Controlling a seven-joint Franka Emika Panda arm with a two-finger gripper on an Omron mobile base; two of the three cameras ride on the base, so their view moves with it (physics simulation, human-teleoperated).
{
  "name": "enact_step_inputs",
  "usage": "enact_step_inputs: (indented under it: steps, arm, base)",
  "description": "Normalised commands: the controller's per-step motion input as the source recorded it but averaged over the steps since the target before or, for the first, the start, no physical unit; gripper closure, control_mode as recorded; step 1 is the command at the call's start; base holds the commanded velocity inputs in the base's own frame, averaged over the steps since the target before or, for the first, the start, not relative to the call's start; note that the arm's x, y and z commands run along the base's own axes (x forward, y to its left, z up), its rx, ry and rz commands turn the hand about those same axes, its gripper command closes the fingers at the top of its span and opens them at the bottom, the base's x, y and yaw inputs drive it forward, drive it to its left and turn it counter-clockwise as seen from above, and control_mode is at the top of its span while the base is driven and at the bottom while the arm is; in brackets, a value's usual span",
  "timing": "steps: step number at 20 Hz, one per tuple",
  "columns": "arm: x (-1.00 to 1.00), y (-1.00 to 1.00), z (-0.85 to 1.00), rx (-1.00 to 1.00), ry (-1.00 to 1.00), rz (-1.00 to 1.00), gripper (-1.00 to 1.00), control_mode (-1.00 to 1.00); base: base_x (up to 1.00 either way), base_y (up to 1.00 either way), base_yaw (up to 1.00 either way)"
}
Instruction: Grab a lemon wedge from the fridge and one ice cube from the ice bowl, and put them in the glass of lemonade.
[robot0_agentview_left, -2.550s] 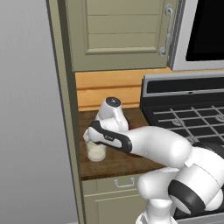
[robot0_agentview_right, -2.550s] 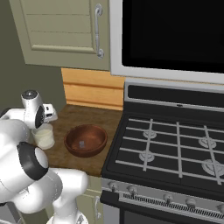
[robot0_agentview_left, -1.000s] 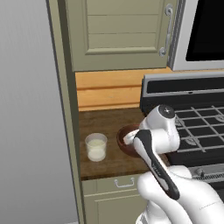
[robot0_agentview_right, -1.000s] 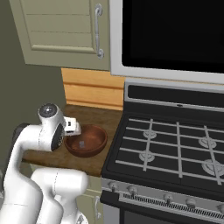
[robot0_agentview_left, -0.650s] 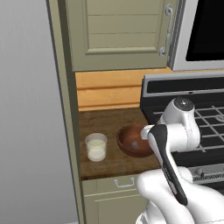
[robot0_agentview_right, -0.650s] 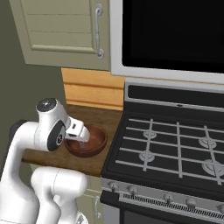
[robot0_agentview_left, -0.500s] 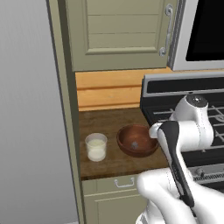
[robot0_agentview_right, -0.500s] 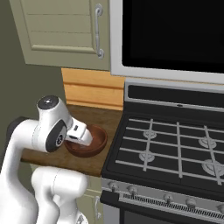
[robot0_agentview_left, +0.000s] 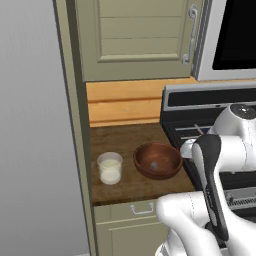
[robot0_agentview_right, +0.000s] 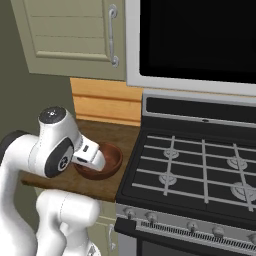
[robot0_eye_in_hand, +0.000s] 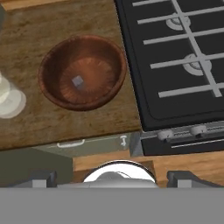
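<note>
The ice bowl (robot0_agentview_left: 157, 160) is a reddish-brown round bowl on the wooden counter, also seen from above in the hand view (robot0_eye_in_hand: 81, 72). One small grey ice cube (robot0_eye_in_hand: 78, 81) lies at its bottom. To its left stands the glass of lemonade (robot0_agentview_left: 110, 168), which sits at the left edge of the hand view (robot0_eye_in_hand: 8, 98). My gripper (robot0_eye_in_hand: 113, 178) is open and empty, above and in front of the bowl, apart from it. In the right base view my white hand (robot0_agentview_right: 91, 154) hangs over the bowl's near left rim (robot0_agentview_right: 112, 159). The lemon wedge is out of view.
A black gas stove (robot0_agentview_right: 200, 165) with grates adjoins the counter on the right. Beige-green cabinet doors (robot0_agentview_left: 135, 35) hang above, and a drawer (robot0_agentview_left: 142, 210) sits under the counter edge. A tall plain grey surface (robot0_agentview_left: 35, 130) bounds the counter on the left.
My arm has swung right, from over the glass to the stove side of the bowl. The glass and bowl now show uncovered in the left base view. The jaws stayed open.
</note>
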Motion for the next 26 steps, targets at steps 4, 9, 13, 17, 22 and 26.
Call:
enact_step_inputs:
  steps: [4, 9, 13, 17, 22, 26]
  arm:
    - [-0.10, 0.00, 0.00, 0.00, 0.00, 0.00, -1.00, 1.00]
    - [0.00, 0.00, 0.00, 0.00, 0.00, 0.00, -1.00, 1.00]
    - [0.00, 0.00, 0.00, 0.00, 0.00, 0.00, -1.00, 1.00]
    - [0.00, 0.00, 0.00, 0.00, 0.00, 0.00, -1.00, 1.00]
    - [0.00, 0.00, 0.00, 0.00, 0.00, 0.00, -1.00, 1.00]
    - [0.00, 0.00, 0.00, 0.00, 0.00, 0.00, -1.00, 1.00]
  base:
    - [-0.47, 0.00, 0.00]
    - [-1.00, 0.19, 0.00]
    - [-1.00, 0.74, -0.01]
    - [-0.35, 1.00, -0.07]
    - [0.09, 1.00, -0.06]
    - [0.33, 1.00, 0.00]
